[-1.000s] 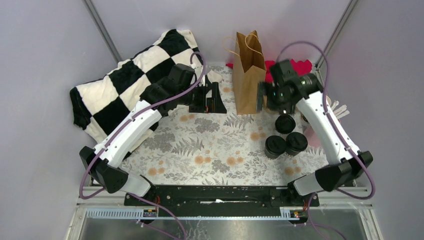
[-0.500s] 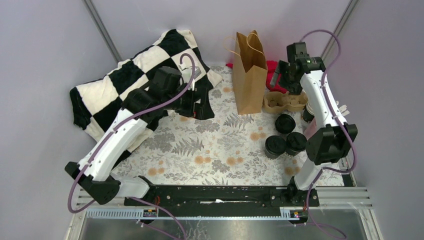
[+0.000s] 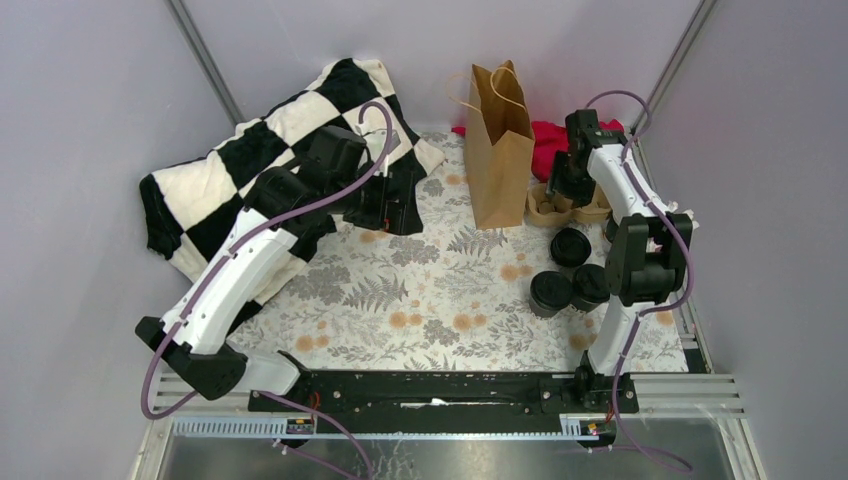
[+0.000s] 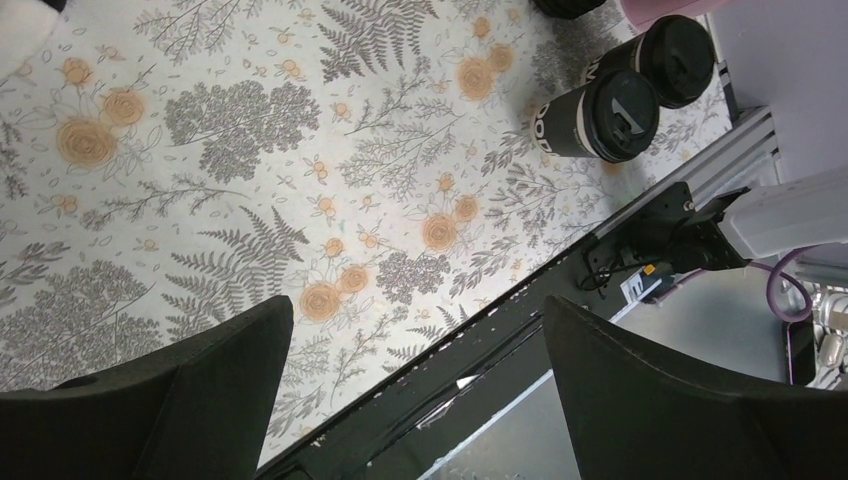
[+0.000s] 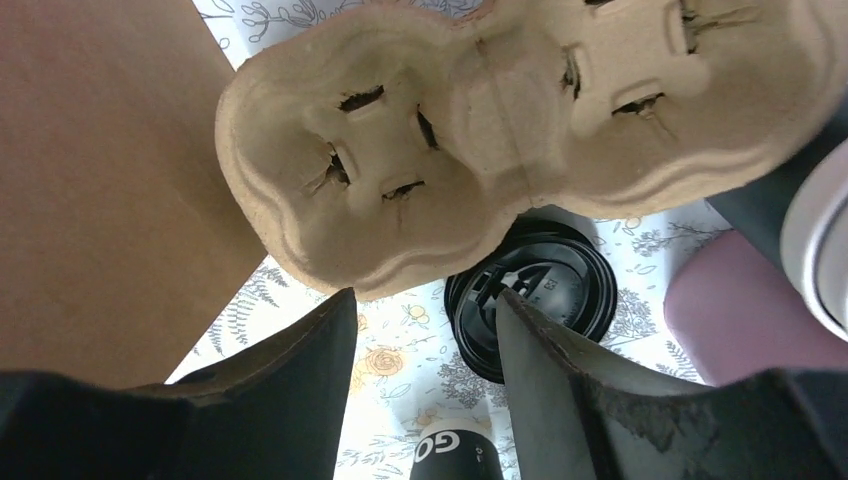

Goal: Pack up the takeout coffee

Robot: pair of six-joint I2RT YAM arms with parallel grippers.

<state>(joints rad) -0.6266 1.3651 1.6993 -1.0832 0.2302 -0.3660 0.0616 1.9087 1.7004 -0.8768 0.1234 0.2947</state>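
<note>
Floral tablecloth (image 3: 420, 290): right end effector (image 5: 425, 305) now over carrier (image 5: 520, 140)

Looks like a robotics lab test cell, not a home: plain lilac walls (image 3: 90, 120) w/ metal corner struts (image 3: 205, 62), aluminium rails (image 3: 715, 392) at near edge, black mounting bar (image 3: 430, 388) for 2 arms. Floral tablecloth (image 3: 440, 290), checkered blanket (image 3: 250, 160) & brown paper bag (image 3: 498, 150) give only a café-like dressing.

We find the carrier (image 5: 480, 150) hiding the 12 o'clock part of one coffee lid (image 5: 545, 300); at 6 o'clock the view's edge cuts another cup (image 5: 455, 462).
</note>
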